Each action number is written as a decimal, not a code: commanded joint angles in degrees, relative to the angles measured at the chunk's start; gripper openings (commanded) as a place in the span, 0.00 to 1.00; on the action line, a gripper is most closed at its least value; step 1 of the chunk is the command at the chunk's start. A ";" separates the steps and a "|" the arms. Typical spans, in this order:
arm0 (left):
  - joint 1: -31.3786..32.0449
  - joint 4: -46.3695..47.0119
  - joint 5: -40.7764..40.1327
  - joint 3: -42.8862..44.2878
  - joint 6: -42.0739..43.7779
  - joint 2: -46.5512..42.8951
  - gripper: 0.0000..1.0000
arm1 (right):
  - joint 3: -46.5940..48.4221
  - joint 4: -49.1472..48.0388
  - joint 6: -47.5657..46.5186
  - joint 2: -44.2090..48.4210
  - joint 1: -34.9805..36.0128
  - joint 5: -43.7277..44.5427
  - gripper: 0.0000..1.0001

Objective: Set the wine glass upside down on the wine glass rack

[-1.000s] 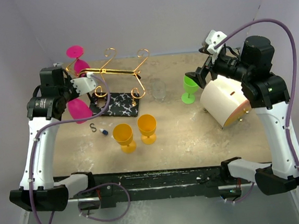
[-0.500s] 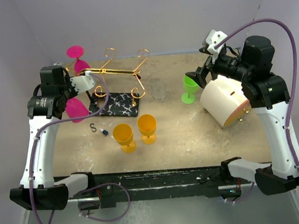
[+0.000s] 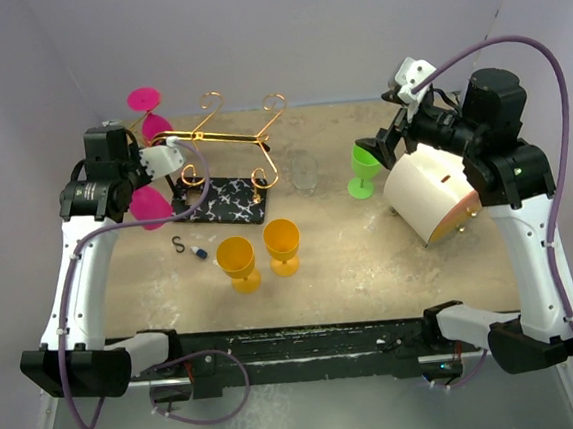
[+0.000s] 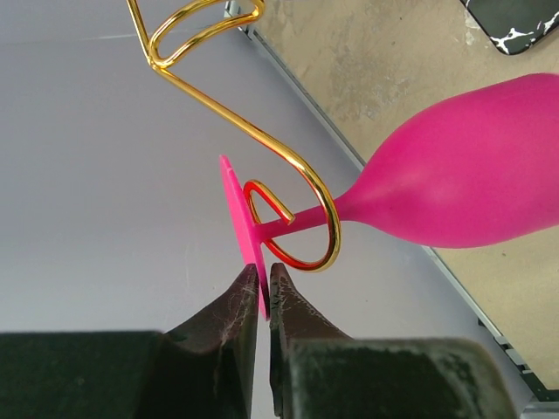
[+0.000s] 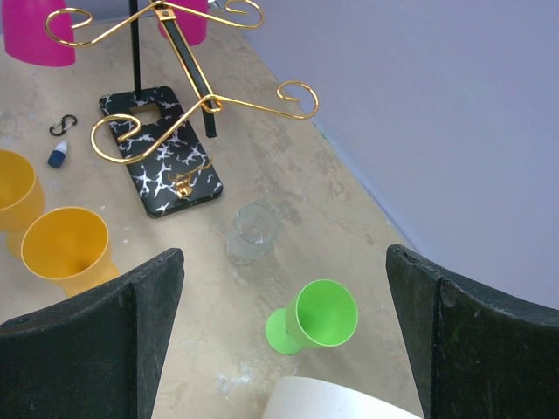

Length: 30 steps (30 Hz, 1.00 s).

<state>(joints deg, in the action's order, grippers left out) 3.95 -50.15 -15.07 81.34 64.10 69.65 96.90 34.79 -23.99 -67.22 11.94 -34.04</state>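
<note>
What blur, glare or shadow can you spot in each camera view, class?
Top external: soft, even light, with only faint shadows beside the orange goblets; the clear glass nearly vanishes against the table. Left wrist: the left gripper's fingers are dark and blurred, while the pink wine glass is sharp with a soft sheen. Right wrist: the right gripper's fingers are dark and soft-edged.
</note>
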 commanded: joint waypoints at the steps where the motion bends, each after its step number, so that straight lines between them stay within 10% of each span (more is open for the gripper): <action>1: 0.18 3.21 -0.42 -0.20 -0.26 -0.29 0.13 | -0.31 -2.44 0.75 0.86 -0.26 -1.06 1.00; 30: 0.18 3.92 -5.41 -0.17 0.71 -0.71 0.38 | -1.10 -2.97 0.95 0.95 -0.78 -1.29 1.00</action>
<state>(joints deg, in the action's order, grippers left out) 3.95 -48.86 -18.44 80.88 64.14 69.65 96.05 33.95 -23.97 -67.22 11.51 -34.06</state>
